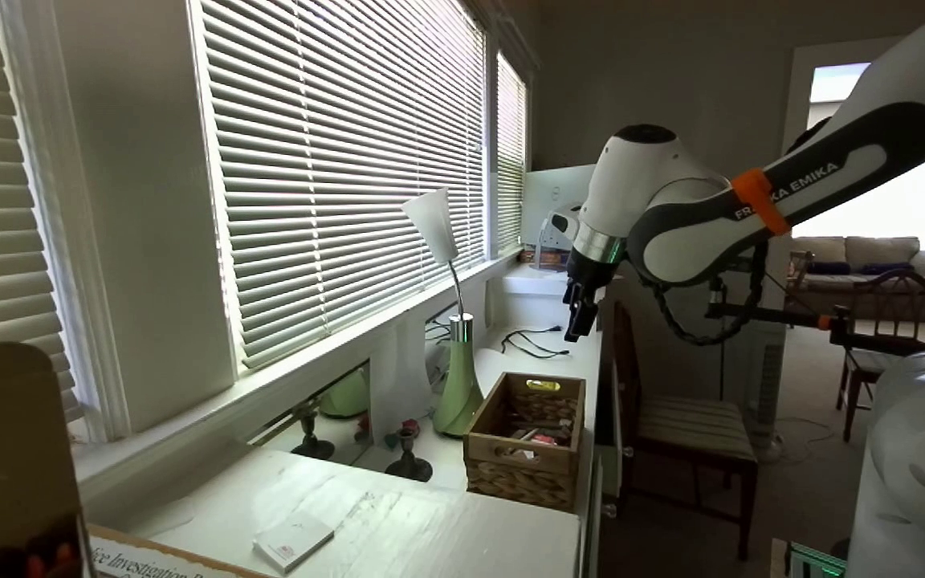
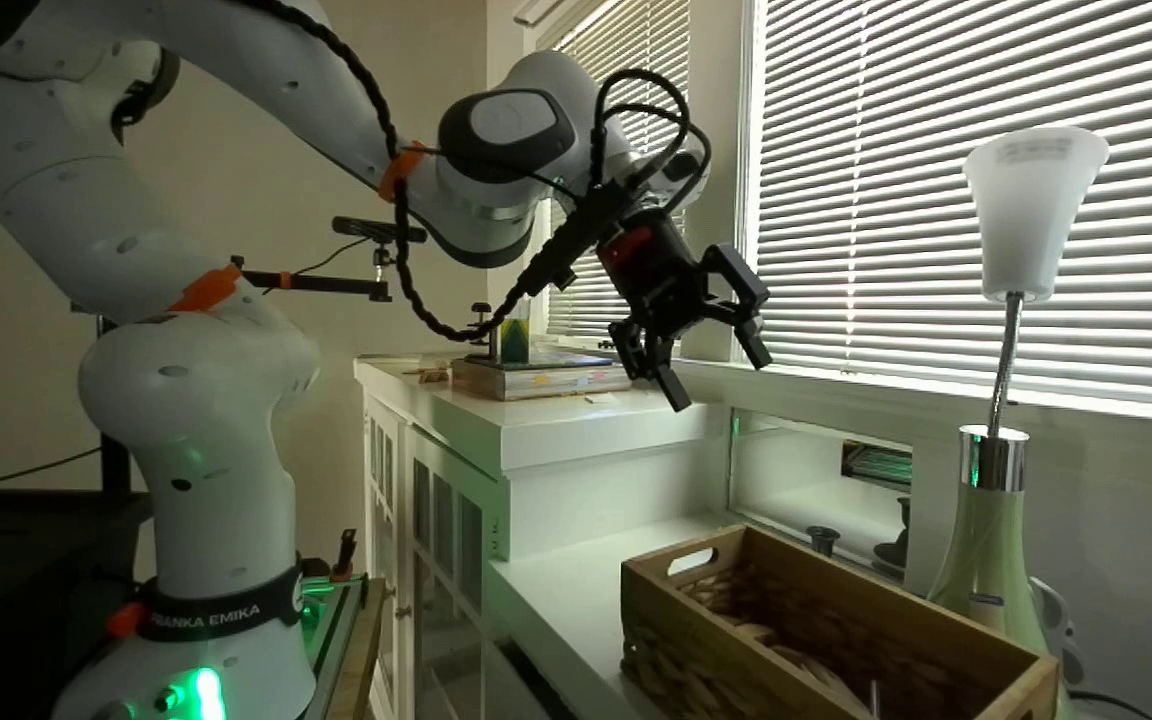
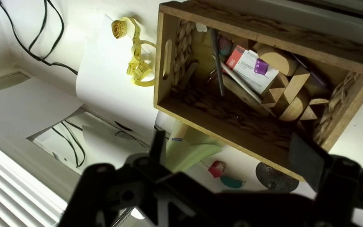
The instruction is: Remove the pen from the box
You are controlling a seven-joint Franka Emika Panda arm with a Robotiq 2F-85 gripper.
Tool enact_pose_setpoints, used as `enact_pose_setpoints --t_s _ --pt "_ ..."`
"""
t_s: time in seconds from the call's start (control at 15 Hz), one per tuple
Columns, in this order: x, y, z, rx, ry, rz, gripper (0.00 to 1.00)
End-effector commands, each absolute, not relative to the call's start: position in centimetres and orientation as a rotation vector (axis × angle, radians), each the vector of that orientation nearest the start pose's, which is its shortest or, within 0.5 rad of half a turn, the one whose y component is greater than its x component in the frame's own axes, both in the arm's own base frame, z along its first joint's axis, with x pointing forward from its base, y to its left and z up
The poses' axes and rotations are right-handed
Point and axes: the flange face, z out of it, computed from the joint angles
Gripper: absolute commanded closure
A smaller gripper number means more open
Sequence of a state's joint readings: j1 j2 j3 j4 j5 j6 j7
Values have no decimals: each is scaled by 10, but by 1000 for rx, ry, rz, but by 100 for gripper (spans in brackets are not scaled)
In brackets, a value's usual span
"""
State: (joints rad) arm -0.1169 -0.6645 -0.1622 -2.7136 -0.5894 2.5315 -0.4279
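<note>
The brown wooden box with woven walls stands on the white counter, seen in both exterior views (image 1: 523, 467) (image 2: 716, 655) and the wrist view (image 3: 200, 126). Inside it, the wrist view shows a dark grey pen-like stick (image 3: 216, 60), a white pen-like stick (image 3: 241, 82) and a dark purple pen-like thing (image 3: 315, 74). I cannot tell which is the task's pen. My gripper, in both exterior views (image 1: 581, 319) (image 2: 718, 378), hangs in the air higher than the box. Its fingers are spread with nothing between them in the wrist view (image 3: 232, 154).
A green lamp (image 1: 456, 393) stands beside the box. The box also holds wooden blocks (image 3: 296, 83) and a red and white card (image 3: 252, 67). A yellow measuring tape (image 3: 137, 63), a candlestick (image 1: 409, 461) and a black cable (image 1: 535, 343) are nearby. Window blinds (image 1: 350, 144) rise behind.
</note>
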Motion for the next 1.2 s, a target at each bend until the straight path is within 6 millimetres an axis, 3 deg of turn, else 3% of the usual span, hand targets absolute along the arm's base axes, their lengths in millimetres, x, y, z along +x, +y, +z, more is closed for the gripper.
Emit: enact_pose_setpoints --t_s 0.0,0.2,0.33,0.8,1.13 --pt "394 -122 452 -3338 -1174 -516 0" --pt "411 -151 433 -3247 -1318 -512 0" --pt "421 -161 421 -3218 -1319 -500 0" --pt "461 -165 372 -3176 -1306 -549 0" --pt "479 -171 342 -3076 -1289 -513 0"
